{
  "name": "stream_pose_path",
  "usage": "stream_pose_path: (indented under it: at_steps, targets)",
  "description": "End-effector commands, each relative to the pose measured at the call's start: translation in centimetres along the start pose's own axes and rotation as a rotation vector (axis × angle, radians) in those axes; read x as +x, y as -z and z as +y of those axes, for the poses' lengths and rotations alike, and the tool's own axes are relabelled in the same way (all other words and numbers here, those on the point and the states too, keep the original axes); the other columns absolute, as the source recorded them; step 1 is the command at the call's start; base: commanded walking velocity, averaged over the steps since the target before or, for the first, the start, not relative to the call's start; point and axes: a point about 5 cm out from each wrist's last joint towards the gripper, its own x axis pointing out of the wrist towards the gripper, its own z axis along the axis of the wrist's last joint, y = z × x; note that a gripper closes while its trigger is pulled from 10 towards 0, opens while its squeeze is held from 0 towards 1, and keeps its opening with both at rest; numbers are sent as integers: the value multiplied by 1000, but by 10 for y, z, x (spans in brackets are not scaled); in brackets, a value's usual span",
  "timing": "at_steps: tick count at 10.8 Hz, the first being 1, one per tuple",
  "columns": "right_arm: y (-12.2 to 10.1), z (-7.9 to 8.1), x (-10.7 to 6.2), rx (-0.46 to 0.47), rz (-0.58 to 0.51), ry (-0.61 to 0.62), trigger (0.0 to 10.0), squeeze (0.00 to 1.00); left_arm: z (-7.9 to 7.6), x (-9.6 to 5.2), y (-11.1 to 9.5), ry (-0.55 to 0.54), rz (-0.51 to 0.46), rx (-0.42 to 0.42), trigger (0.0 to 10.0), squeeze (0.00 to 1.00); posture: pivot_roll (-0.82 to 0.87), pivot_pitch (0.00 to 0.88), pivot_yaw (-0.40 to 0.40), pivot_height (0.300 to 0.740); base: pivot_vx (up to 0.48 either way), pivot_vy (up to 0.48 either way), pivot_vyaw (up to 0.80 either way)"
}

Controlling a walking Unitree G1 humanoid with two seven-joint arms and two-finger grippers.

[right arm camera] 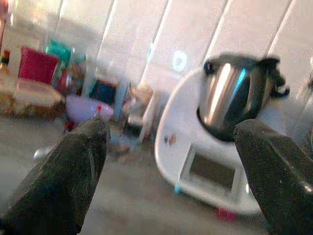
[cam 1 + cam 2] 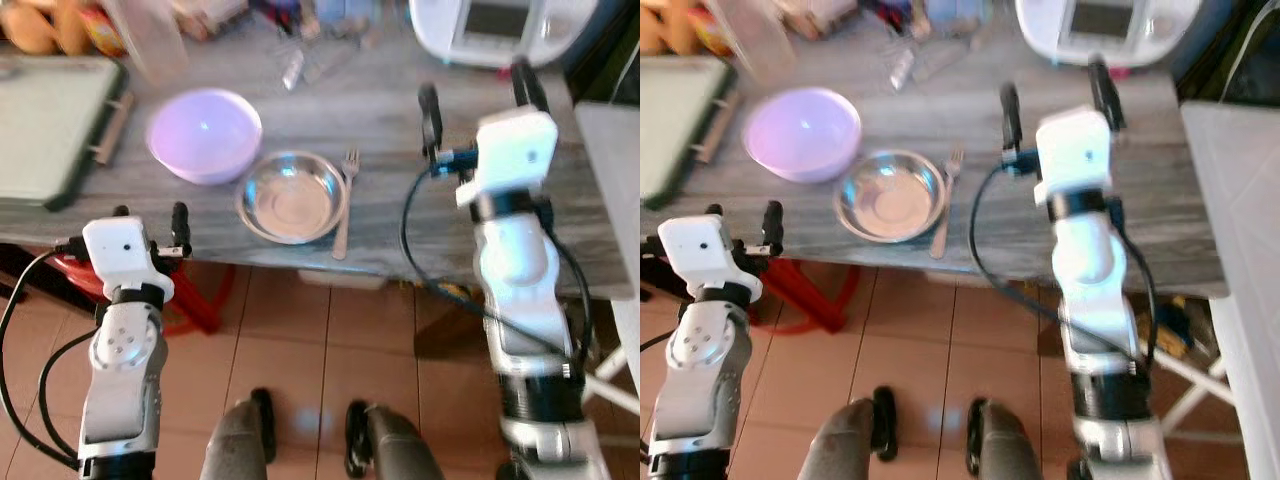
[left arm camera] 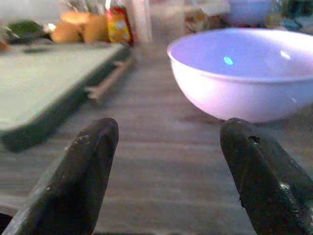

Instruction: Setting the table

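On the grey wood-grain table [image 2: 380,230], leftmost, a green tray [image 2: 45,125] lies flat. Next to it sits a lilac bowl [image 2: 204,134], then a steel bowl [image 2: 292,196] just beside and nearer the edge, with a fork [image 2: 345,200] lying along the steel bowl's right rim, tines away from the robot. A white kitchen appliance [image 2: 500,28] stands at the back right.

Left gripper [image 2: 150,217] hovers at the table's near edge, fingers apart, empty; its wrist view looks across bare table toward the lilac bowl. Right gripper [image 2: 482,100] is over the table right of the fork, fingers spread wide, empty, pointing at the appliance.

Judgement: place setting partly laid. If the fork is next, approach from above, fingers straddling the handle mid-length, and keep clear of the steel bowl's rim, which would skid if nudged.
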Motion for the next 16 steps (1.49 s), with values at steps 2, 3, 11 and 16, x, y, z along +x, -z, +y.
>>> stream_pose_path:
  at_steps: [2,3,11,16]
  targets:
    - [19,2,-27,56,133,6,10000,0,0,0,8,-40,25,19,10000,0,-21,114,2,740,0,0,0]
    - [25,3,-40,58,170,-11,10000,0,-2,0,10,-36,27,16,10000,0,-27,107,3,740,0,0,0]
    - [36,-5,-54,60,252,42,10000,0,-9,3,7,-59,19,11,10000,0,-36,89,5,740,-138,0,0]
    - [38,0,-57,74,275,5,10000,0,-8,1,8,-61,31,1,10000,0,-37,108,-3,740,-293,0,0]
